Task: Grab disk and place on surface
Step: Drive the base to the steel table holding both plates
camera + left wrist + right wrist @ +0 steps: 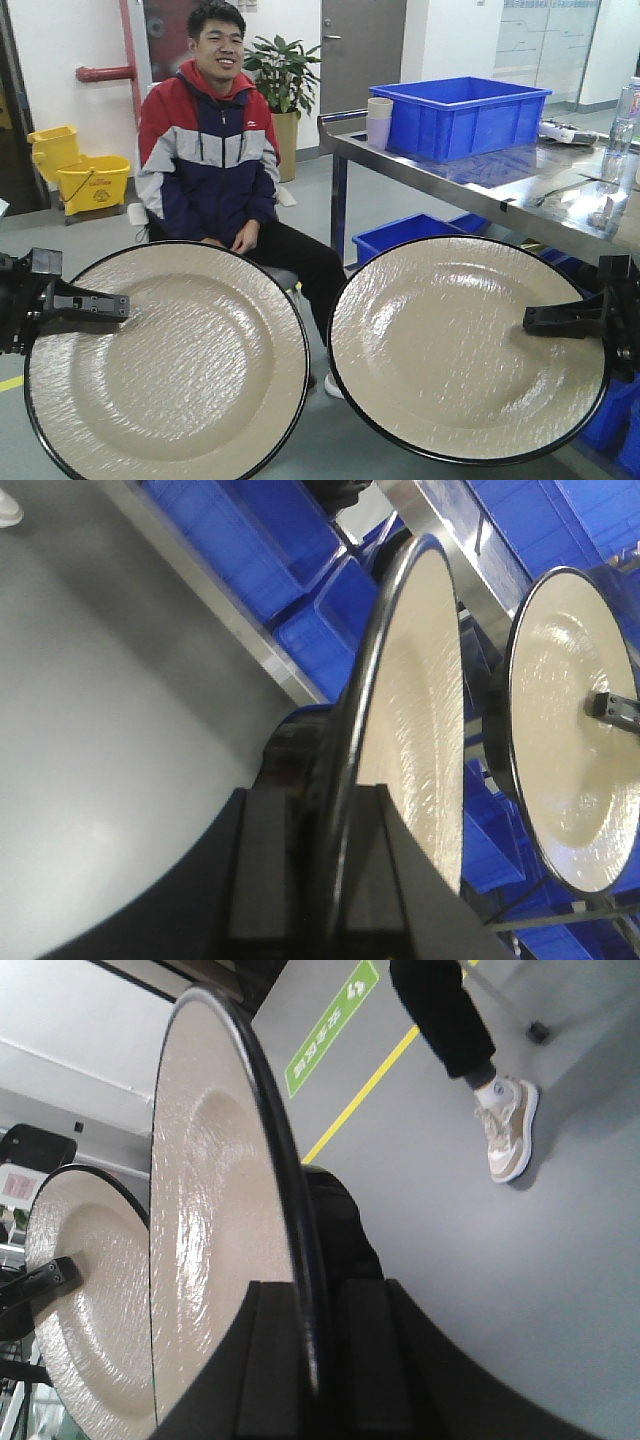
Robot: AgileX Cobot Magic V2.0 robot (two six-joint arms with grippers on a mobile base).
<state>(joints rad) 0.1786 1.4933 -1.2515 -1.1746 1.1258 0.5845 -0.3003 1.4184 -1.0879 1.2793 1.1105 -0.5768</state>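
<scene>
Exterior front-facing view: our left gripper [112, 305] clamps the rim of the left disk [170, 380]. Our right gripper [535, 320] clamps the right disk [450, 350]; we see both roughly upright.

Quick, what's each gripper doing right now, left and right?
Left gripper: closed, holding the left beige plate by its rim.
Right gripper: closed, holding the right beige plate by its rim.
</scene>
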